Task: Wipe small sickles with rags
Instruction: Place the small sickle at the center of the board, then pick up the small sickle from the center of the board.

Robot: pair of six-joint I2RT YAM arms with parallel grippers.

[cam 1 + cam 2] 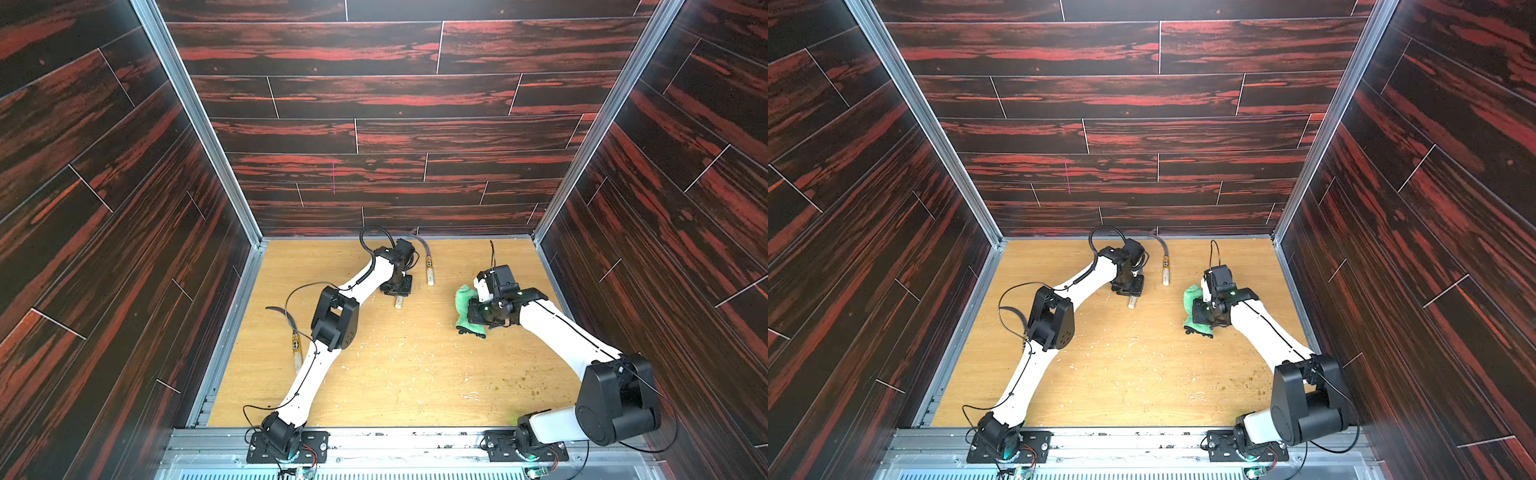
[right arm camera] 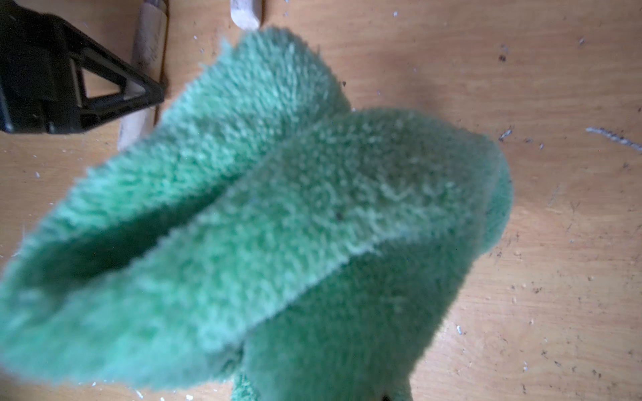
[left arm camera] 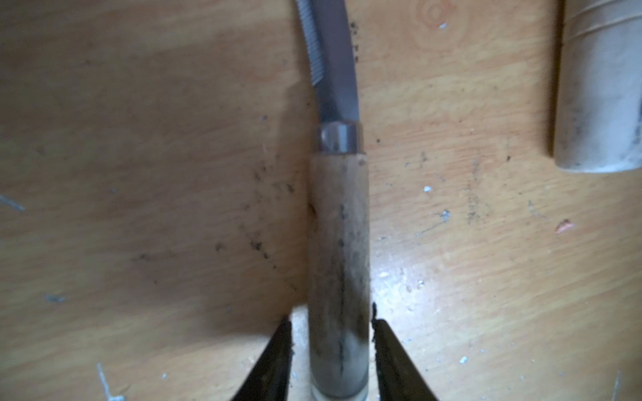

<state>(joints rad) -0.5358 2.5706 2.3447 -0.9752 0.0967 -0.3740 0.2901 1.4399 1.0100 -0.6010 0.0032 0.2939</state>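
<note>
sickle [image 3: 338, 243]: curved serrated blade, grubby wooden handle; rag [image 2: 278, 208] fluffy, green

- Top views: stereo pair, set high over the near edge, facing down and forward; both take in the whole table [image 1: 374, 374].
- Left wrist view: close, looking along a sickle handle [image 3: 338, 243] on the table.
- Right wrist view: very close, mostly blocked by the blurred rag [image 2: 278, 225]; probably shares that sickle handle [image 2: 146, 45].
</note>
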